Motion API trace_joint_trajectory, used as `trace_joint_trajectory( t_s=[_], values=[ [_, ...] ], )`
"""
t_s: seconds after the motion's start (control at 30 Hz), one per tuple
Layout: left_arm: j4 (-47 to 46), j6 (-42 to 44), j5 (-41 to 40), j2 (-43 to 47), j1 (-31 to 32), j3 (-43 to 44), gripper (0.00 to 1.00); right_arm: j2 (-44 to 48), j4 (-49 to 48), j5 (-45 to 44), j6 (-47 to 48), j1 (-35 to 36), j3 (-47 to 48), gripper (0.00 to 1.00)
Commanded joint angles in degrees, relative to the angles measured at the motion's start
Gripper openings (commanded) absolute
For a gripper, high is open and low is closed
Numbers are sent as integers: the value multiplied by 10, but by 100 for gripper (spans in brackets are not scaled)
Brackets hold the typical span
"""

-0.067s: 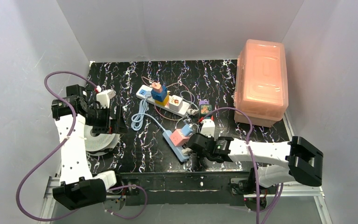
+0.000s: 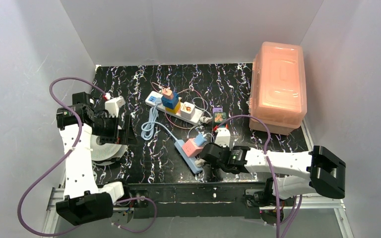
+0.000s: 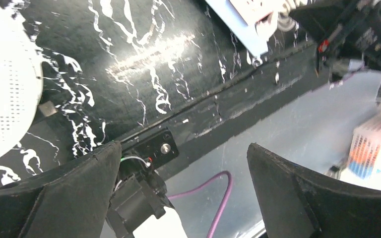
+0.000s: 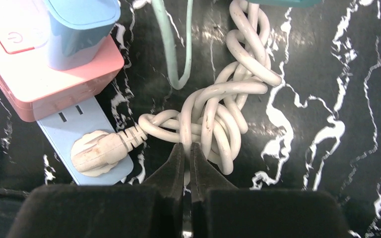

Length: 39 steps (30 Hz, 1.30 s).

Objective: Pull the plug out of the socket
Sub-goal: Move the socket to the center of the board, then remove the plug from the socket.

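Black rubber pads of the right gripper point(image 4: 187, 147) are closed on a strand of white cord, with a narrow gap between them. Their tips touch a knotted bundle of white cord point(image 4: 213, 111) at the lower middle of the wrist view, and a strand of it runs down between them. Just left of the tips a round white plug point(image 4: 95, 153) sits in the end of a light-blue strip point(image 4: 92, 124), which also carries a pink block point(image 4: 54, 84) with a blue block point(image 4: 79, 22) on top.

In the overhead view the right arm runs from its base at the bottom right out to an elbow at the far right edge. Its forearm then lies low and nearly level, pointing left toward the middle of the frame.

The left gripper point(image 3: 182, 148) is spread wide and holds nothing, with only the marbled table point(image 3: 129, 59) and its front edge between the fingers. That arm rises along the left side, bends at the upper left and turns its wrist rightward. The gripper hangs beside a white perforated disc point(image 2: 101, 148).

The white power strip point(image 2: 191, 115) lies slanted at the upper middle of the overhead view, well apart from both grippers. A stack of plugs point(image 2: 169, 100), orange over blue over yellow, is seated in it. A translucent orange box point(image 2: 278, 87) stands at the upper right.
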<state>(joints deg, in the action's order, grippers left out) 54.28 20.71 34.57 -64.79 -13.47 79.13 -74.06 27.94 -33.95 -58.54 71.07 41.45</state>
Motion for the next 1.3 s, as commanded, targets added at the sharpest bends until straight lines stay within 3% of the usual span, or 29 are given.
trace_joint_trajectory(
  t_s=[0.0, 0.07, 0.17, 0.27, 0.3, 0.43, 0.6, 0.8, 1.03, 1.17, 1.27],
  values=[
    [109, 77, 62, 52, 31, -46, 100, 17, 156, 19, -41, 32, 8, 1],
    [95, 97, 77, 72, 56, -64, 100, 12, 157, 15, -30, 42, 28, 1],
    [45, 134, 89, 122, 110, -103, 99, 9, 161, -2, -18, 54, 56, 19],
    [2, 192, 120, 174, 157, -149, 100, 24, 153, -22, -9, 64, 66, 43],
    [-7, 213, 140, 187, 169, -160, 100, 32, 149, -29, -8, 66, 62, 45],
    [-10, 307, 185, 216, 199, -195, 99, 69, 42, -23, 47, 68, 4, 49],
    [-16, 354, 199, 213, 253, -219, 100, 66, -41, -40, 121, 89, -37, 49],
    [-88, 377, 137, 214, 337, -268, 100, -36, -35, -89, 169, 99, 1, 47],
    [-146, 445, 139, 232, 365, -319, 100, -162, -47, -149, 197, 125, 59, 37],
    [-206, 508, 159, 262, 369, -374, 99, -163, -88, -158, 224, 147, 56, 42],
    [-247, 553, 178, 261, 381, -403, 99, -136, -119, -144, 236, 157, 39, 53]
  ],
)
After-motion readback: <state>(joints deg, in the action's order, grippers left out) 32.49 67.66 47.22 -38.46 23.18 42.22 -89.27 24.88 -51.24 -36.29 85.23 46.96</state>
